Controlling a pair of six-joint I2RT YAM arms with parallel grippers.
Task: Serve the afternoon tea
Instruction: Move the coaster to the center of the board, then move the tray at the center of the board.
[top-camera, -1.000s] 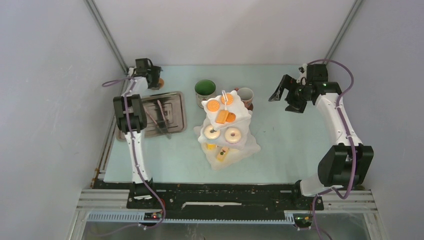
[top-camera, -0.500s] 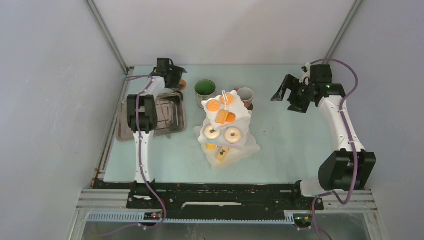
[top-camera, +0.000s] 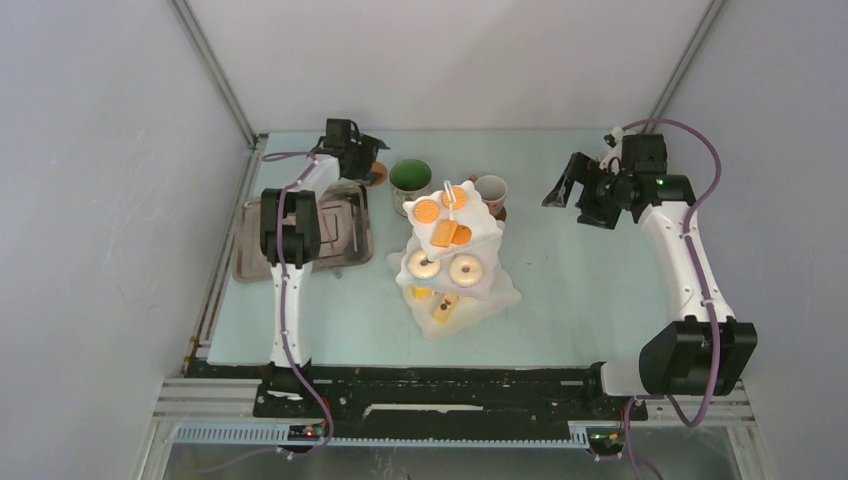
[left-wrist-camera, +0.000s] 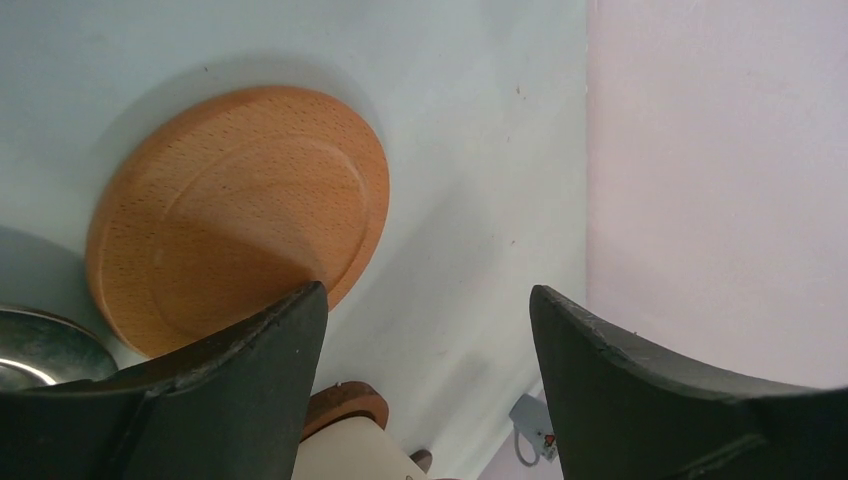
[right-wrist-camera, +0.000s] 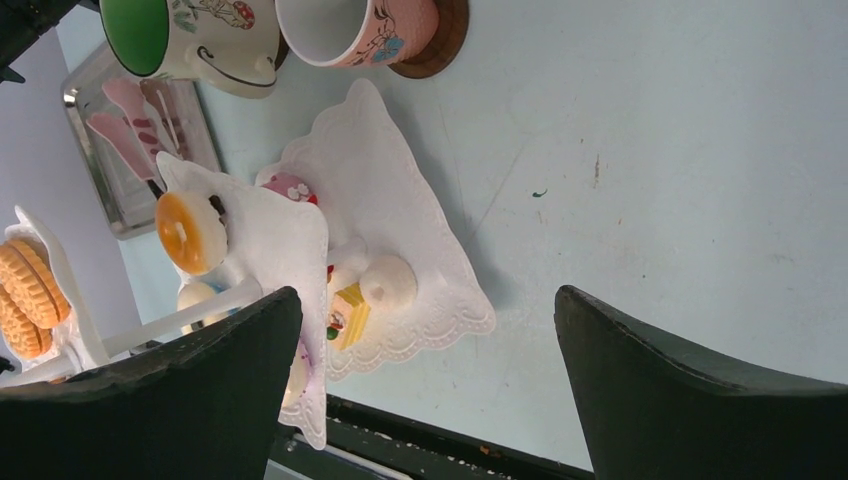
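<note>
- Three tiers of the stand (top-camera: 452, 255), mid-table, are stocked and have not moved.
- Right gripper (right-wrist-camera: 425, 295), spread and empty, has edged slightly outward. It is well apart from the pink mug (top-camera: 490, 190).
- Left gripper (left-wrist-camera: 430, 300), spread with nothing between the jaws, has swung right from the far corner, past the tray (top-camera: 250, 250).
- Coaster (left-wrist-camera: 235, 215) travelled with it and lies flat, just beside the green mug (top-camera: 410, 178). Judged: coaster being positioned, no mug on it yet.

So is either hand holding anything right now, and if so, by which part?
Nothing is held. The left hand is open and empty, close to the round wooden coaster; the right hand is open and empty too.
</note>
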